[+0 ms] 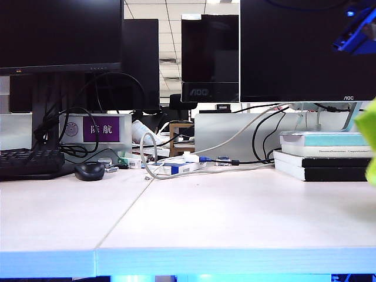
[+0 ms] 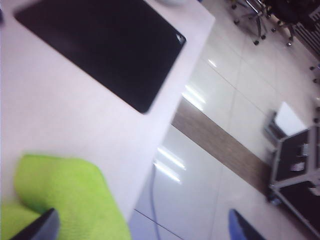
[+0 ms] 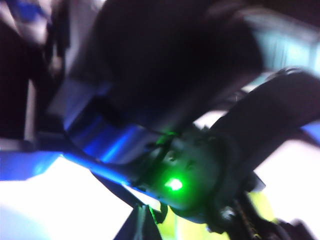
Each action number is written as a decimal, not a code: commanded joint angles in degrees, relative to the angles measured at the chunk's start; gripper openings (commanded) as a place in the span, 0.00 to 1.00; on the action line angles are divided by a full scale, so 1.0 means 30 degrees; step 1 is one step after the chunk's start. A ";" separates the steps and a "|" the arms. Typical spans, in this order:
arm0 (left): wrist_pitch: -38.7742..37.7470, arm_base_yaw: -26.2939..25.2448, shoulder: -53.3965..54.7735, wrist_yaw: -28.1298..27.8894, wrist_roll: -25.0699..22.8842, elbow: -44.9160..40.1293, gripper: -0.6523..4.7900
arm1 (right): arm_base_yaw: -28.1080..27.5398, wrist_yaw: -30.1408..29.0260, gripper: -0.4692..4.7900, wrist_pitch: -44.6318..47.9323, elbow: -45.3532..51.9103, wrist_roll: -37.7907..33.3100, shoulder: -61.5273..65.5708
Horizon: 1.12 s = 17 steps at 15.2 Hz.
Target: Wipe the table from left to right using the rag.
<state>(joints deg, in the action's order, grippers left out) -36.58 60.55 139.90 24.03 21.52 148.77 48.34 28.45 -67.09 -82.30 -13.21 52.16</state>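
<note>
At your left gripper (image 2: 142, 231) the jaws stand wide apart, released, with one dark finger (image 2: 40, 227) close by the rag (image 2: 65, 195); the rag lies bunched near the table (image 2: 75, 115) edge, at the far right of the exterior view, so a nudge may tip it to the floor; your right gripper hovers close above, its view blurred and its grip impossible to tell, so the arms could clash; farther off, the mouse (image 1: 89, 171) and cables (image 1: 176, 167) could snag a sweep.
</note>
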 commanded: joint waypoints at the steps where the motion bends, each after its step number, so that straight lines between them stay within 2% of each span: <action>1: 0.0058 -0.0313 -0.0189 0.1122 0.0058 0.0051 1.00 | 0.0007 0.0066 0.08 0.2907 -0.0073 -0.0102 -0.0911; 3: 0.0678 -0.0787 -0.0459 0.1574 0.0656 0.0211 1.00 | 0.0007 0.1209 0.08 0.5020 -0.0073 -0.0080 -0.1829; 5: 0.0954 -0.1282 -0.0488 0.2055 0.1319 0.0816 1.00 | 0.0007 0.2994 0.08 0.6178 -0.0073 0.0306 -0.2681; 6: 0.0984 -0.1443 -0.0488 0.2076 0.1290 0.1086 1.00 | 0.0007 0.3198 0.08 0.6353 -0.0073 0.0772 -0.3031; 7: 0.0933 -0.1785 -0.0590 0.2368 0.1239 0.1508 0.94 | 0.0000 0.3213 0.08 0.6550 -0.0073 0.1304 -0.3388; 8: 0.0845 -0.2033 -0.0707 0.2739 0.1115 0.1923 0.65 | 0.0007 0.3198 0.08 0.6951 -0.0073 0.1996 -0.3621; 10: 0.0146 -0.2557 -0.1333 0.4022 0.0444 0.2572 0.16 | 0.0007 0.3483 0.08 0.8043 -0.0066 0.3162 -0.4065; 11: -0.0568 -0.2725 -0.2004 0.4022 -0.0095 0.2572 0.16 | 0.0007 0.3475 0.08 0.8327 -0.0066 0.3541 -0.4240; 12: -0.1785 -0.3038 -0.3082 0.3985 -0.1494 0.2565 0.16 | 0.0022 0.3286 0.08 0.8291 -0.0051 0.3971 -0.4466; 13: -0.3198 -0.3177 -0.4211 0.3293 -0.2725 0.2565 0.16 | 0.0029 0.2601 0.08 0.7985 -0.0029 0.4167 -0.4561; 14: -0.3934 -0.3286 -0.4903 0.2645 -0.3133 0.2565 0.16 | 0.0029 0.1931 0.08 0.7650 -0.0015 0.4153 -0.4568; 16: -0.5923 -0.3730 -0.7912 0.0729 -0.5078 0.2557 0.16 | 0.0029 -0.0699 0.08 0.8517 0.1668 0.4634 -0.4801; 17: -0.6703 -0.3934 -0.9136 -0.0532 -0.5421 0.2557 0.16 | 0.0036 -0.2288 0.08 0.9792 0.3330 0.4619 -0.5173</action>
<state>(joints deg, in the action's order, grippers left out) -54.63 48.95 114.74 25.47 6.96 156.27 48.40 25.96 -41.10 -74.78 0.38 37.21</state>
